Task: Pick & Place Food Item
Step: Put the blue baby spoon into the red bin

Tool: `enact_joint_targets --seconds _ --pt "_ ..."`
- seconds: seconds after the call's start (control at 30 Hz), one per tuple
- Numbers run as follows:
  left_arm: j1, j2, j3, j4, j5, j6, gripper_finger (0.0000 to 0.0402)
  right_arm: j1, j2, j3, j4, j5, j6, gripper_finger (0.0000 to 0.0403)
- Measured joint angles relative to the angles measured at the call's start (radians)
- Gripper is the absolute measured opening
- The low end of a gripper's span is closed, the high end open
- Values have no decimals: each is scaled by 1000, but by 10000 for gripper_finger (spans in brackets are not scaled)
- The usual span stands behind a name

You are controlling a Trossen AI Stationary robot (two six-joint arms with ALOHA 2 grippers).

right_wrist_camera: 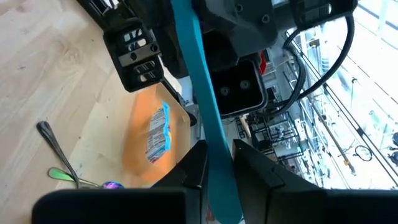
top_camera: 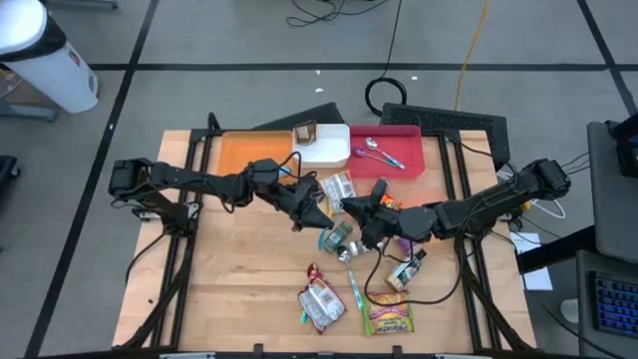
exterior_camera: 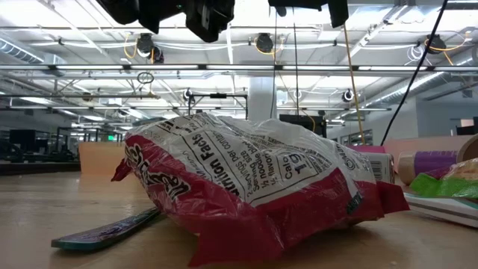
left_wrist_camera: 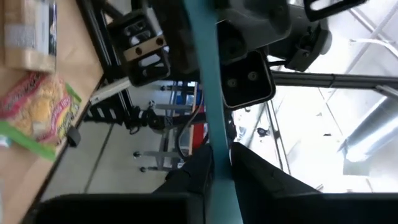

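Note:
A thin teal packet is held between my two grippers over the middle of the table. It shows edge-on as a teal strip in the left wrist view and the right wrist view. My left gripper comes from the table's left and is shut on it. My right gripper comes from the right and is shut on it too. Each wrist view shows the other gripper just beyond the strip. My left gripper pinches the teal packet's flat faces between its two fingers, coming from the table's left, with the packet's edge toward the wrist camera. Which end it has cannot be told. My right gripper pinches the same packet's flat faces between its two fingers, coming from the table's right, opposite the left gripper. The packet runs on from its fingers toward the left gripper.
An orange tray, a white box and a red tray with spoons stand at the far side. A red-white snack bag, a green-yellow packet, a small box and a teal utensil lie near the front.

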Motion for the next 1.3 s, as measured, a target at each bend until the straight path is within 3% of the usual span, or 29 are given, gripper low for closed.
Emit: enact_joint_targets --seconds 0.23,0.5,0.73,1.0,1.1,1.3 --pt "5 0 0 6 -73 93 130 11 -1 0 19 4 19 41" --pt "59 1 0 8 -62 188 189 12 -1 1 12 5 36 40" --pt "151 1 0 61 48 247 195 15 -17 1 10 10 138 22" --pt "244 1 0 75 99 291 195 5 -63 1 7 42 250 8" --pt "268 1 0 75 112 299 196 -16 -79 1 1 56 300 5" --pt "331 1 0 135 232 347 195 -99 -143 3 -44 61 443 3"
